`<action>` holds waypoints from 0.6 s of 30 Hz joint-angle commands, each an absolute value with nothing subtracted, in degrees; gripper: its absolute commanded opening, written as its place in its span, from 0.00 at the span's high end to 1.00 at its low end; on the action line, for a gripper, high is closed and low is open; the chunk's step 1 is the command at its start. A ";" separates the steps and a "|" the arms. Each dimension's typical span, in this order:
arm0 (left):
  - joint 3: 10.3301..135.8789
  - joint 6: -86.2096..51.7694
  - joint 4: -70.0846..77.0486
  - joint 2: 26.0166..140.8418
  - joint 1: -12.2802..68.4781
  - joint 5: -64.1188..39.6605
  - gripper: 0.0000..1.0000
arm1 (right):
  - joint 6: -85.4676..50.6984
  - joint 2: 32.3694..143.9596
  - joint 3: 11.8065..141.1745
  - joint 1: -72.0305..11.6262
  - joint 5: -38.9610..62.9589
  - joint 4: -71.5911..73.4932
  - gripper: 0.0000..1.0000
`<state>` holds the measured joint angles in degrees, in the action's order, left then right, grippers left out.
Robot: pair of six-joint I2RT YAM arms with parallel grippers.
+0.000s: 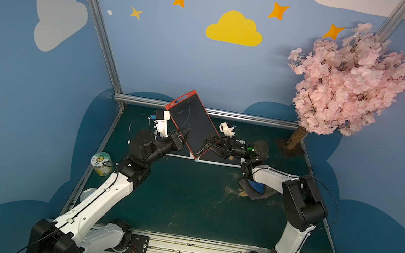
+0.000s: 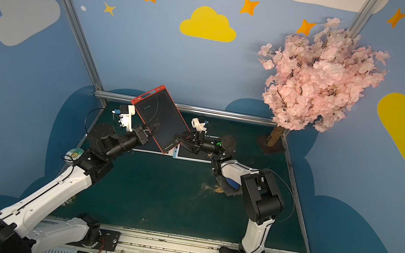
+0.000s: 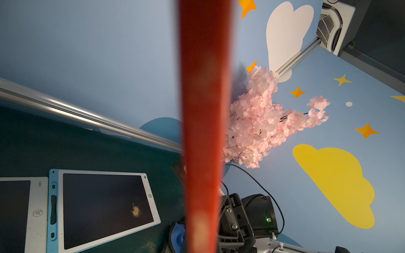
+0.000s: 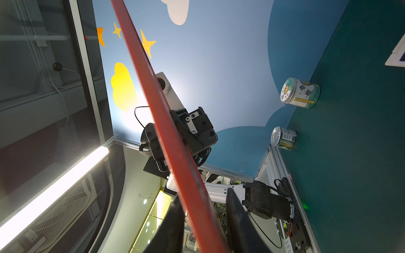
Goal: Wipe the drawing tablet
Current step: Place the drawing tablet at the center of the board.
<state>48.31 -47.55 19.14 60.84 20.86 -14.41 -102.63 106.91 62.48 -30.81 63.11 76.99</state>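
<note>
Above the mat (image 1: 184, 198), red tablet (image 1: 191, 122) pinched by left hand (image 1: 187, 132); right hand (image 1: 207, 141), grip unclear.

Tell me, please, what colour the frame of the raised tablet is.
The tablet frame is red; clearest in a top view.

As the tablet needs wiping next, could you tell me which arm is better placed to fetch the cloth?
Right. The cloth lies just beneath the right arm, while the left gripper is clamped on the raised red tablet.
</note>
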 commanded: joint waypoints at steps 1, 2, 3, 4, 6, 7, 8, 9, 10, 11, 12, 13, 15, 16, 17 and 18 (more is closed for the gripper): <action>49.83 -45.70 19.22 59.86 20.15 -13.79 0.97 | -103.01 106.96 64.64 -32.16 66.08 80.68 0.66; 49.97 -45.61 19.05 59.90 20.08 -13.80 0.97 | -102.90 106.90 64.73 -32.33 66.40 80.67 0.67; 50.09 -45.53 18.94 59.89 20.00 -13.76 0.97 | -102.88 106.88 64.65 -32.51 66.61 80.62 0.68; 50.26 -45.44 18.68 59.90 19.91 -13.79 0.97 | -102.80 106.88 64.52 -32.47 66.82 80.63 0.70; 50.46 -45.22 18.26 59.72 19.67 -13.80 0.97 | -102.59 106.70 63.94 -32.57 67.14 80.61 0.74; 50.61 -45.15 18.15 59.69 19.59 -13.79 0.97 | -102.49 106.63 63.82 -32.58 67.31 80.60 0.75; 50.56 -45.11 18.03 59.61 19.42 -13.80 0.97 | -102.48 106.53 63.54 -32.61 67.41 80.60 0.76; 50.64 -45.13 17.88 59.56 19.25 -13.80 0.97 | -102.41 106.39 63.35 -32.67 67.43 80.65 0.79; 50.64 -45.17 17.86 59.55 19.17 -13.78 0.97 | -102.39 106.28 63.24 -32.64 67.42 80.65 0.81; 50.64 -45.26 17.84 59.52 19.06 -13.74 0.97 | -102.40 106.19 63.21 -32.61 67.43 80.61 0.81; 50.63 -45.35 17.84 59.51 19.02 -13.75 0.97 | -102.38 106.17 63.25 -32.56 67.33 80.60 0.81; 50.67 -45.35 17.70 59.51 18.96 -13.80 0.97 | -102.39 106.17 63.37 -32.54 67.26 80.61 0.82; 50.71 -45.53 17.63 59.42 18.81 -13.75 0.97 | -102.38 106.08 63.67 -32.35 67.12 80.61 0.81; 50.65 -45.61 17.59 59.34 18.71 -13.79 0.97 | -102.39 106.08 63.85 -32.22 67.01 80.65 0.81; 50.63 -45.70 17.55 59.33 18.64 -13.78 0.97 | -102.39 106.08 63.98 -31.93 66.81 80.61 0.81; 50.64 -45.78 17.50 59.36 18.63 -13.92 0.97 | -102.41 106.07 64.14 -31.68 66.63 80.67 0.81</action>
